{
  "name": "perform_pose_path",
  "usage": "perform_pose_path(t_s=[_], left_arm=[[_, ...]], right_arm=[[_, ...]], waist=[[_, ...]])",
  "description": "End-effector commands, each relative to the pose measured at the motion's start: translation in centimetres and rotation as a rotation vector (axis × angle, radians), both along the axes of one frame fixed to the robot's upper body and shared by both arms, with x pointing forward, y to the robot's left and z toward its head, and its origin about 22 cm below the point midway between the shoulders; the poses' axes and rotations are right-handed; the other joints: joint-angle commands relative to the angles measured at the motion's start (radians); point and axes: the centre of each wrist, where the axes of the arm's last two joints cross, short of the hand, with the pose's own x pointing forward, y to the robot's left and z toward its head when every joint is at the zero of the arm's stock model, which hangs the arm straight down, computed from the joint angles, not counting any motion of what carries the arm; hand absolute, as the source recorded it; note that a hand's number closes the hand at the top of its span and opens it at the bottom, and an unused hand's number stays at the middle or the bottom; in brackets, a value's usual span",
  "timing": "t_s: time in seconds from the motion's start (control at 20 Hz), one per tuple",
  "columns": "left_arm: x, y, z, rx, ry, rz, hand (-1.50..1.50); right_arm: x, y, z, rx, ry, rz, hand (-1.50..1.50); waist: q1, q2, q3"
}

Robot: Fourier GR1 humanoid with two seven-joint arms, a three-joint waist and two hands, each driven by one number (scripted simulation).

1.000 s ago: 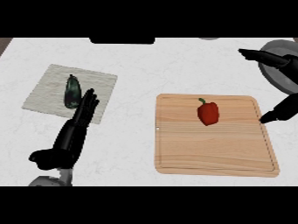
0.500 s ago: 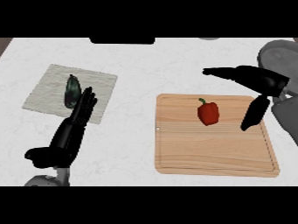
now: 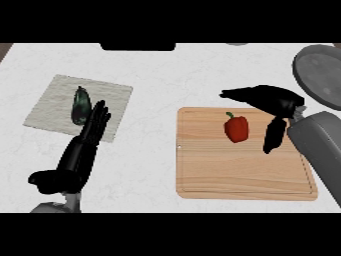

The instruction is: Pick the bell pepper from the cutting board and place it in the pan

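A red bell pepper (image 3: pixel 236 128) with a green stem lies on the upper part of the wooden cutting board (image 3: pixel 232 170). My right hand (image 3: pixel 272 102) hovers open just right of and above the pepper, fingers spread, thumb (image 3: pixel 273 136) pointing down beside it without touching. The grey pan (image 3: pixel 329 75) sits at the far right, partly cut off by the view's edge. At the lower left my left hand (image 3: pixel 84 145) rests open, its fingers straight and pointing up.
A grey cloth (image 3: pixel 58 102) lies at the left with a dark green vegetable (image 3: pixel 79 105) on it, just left of my left fingertips. A dark object (image 3: pixel 138 46) sits at the counter's back edge. White counter separates cloth and board.
My right hand has moved left from the pan's side toward the pepper and now hangs over the board's upper right. The left hand has barely shifted.
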Motion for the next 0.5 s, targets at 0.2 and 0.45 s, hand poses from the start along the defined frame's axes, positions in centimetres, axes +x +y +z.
perform_pose_path(t_s=[0.2, 0.45], left_arm=[[-0.5, 1.0, -0.2, 0.011, 0.000, 0.012, 0.00], [0.7, -1.2, 0.7, 0.027, -0.004, -0.002, 0.00]], right_arm=[[-0.2, 0.2, -2.3, -0.017, 0.003, -0.038, -1.50], [0.2, -0.3, -4.0, 0.038, 0.020, -0.049, -1.50]], waist=[[-0.002, -0.001, 0.000], [-0.001, 0.000, 0.000]])
